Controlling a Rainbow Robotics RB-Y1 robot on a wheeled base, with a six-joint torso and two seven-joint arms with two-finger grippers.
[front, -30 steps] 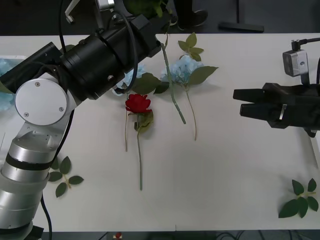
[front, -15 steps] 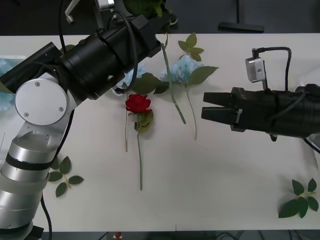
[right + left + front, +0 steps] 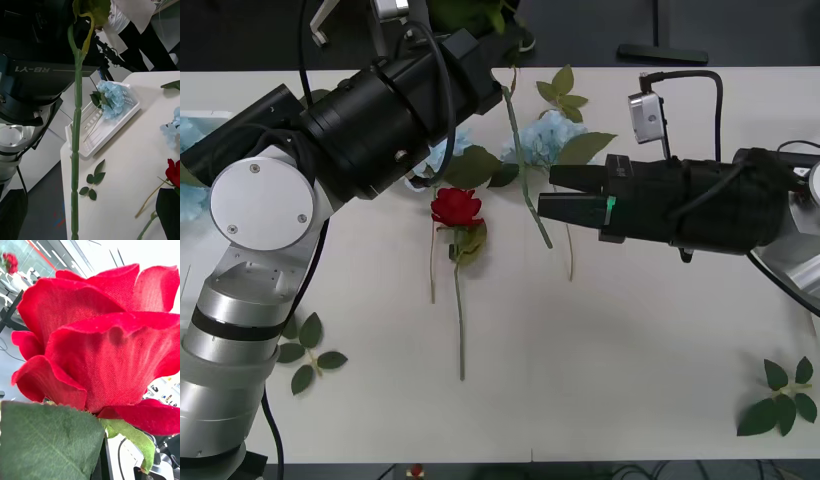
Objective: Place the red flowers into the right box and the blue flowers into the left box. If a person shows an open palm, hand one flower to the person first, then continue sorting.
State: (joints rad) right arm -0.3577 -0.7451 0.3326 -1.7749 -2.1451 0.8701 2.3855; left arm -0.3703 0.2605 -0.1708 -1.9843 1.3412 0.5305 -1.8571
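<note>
The left claw itself is hidden behind the bulk of the left arm (image 3: pixel 370 120), which reaches toward the tabletop's far edge, so I cannot tell how its fingers stand. A held red rose (image 3: pixel 101 341) crowds the left wrist view; its long green stem (image 3: pixel 525 180) hangs down from beside that arm, slanting over the tabletop (image 3: pixel 630 350). In the right wrist view the same stem runs up the picture just ahead of the camera, and the right claw's own fingers show at the bottom corners there.

From the front, the right claw (image 3: pixel 548 192) comes in from the right edge, its two black fingers spread a little apart — the tips just beside the hanging stem, on its right, not closed on it. A blue hydrangea (image 3: pixel 545 138) lies on the tabletop near the far edge, just beyond the claw's tips; its thin stem passes under the claw.

A second red rose (image 3: pixel 456 208) lies flat toward the middle, well left of the right claw. The left box (image 3: pixel 107 125) sits at the left edge with a blue flower (image 3: pixel 112 98) inside it. Loose leaf sprigs lie near the front-left corner (image 3: pixel 308 352) and the front-right corner (image 3: pixel 780 398).
</note>
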